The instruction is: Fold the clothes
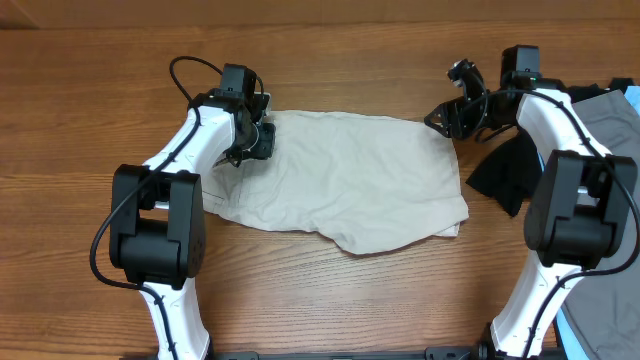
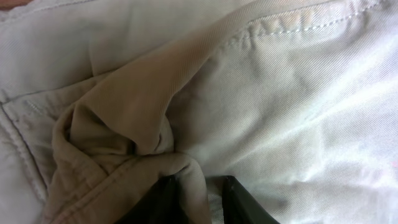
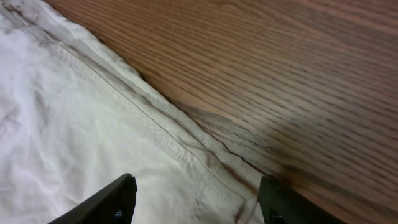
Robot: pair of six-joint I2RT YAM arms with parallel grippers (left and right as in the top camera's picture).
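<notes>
Shorts (image 1: 350,185) on desk (image 1: 330,290), fold pending.
Left pincer (image 2: 198,186) is slightly open at a bunch; right pincer (image 3: 196,208) gapes wide. I risk dragging them crooked.

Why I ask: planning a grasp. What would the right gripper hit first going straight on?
Likely the shorts: their stitched edge lies between the right gripper's open fingers, though depth is unclear.

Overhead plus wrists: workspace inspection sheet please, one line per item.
Surface: wood-grain table.
Job's things: beige shorts spread mid-table, wrinkled, not yet folded.
Clutter: black garment and grey garment at the right.
Grippers: left gripper partly open at bunched shorts fabric; right gripper open over their hem.
Cables: black cable loops near the left gripper.
Surroundings: blue item at the right edge, cut off.
</notes>
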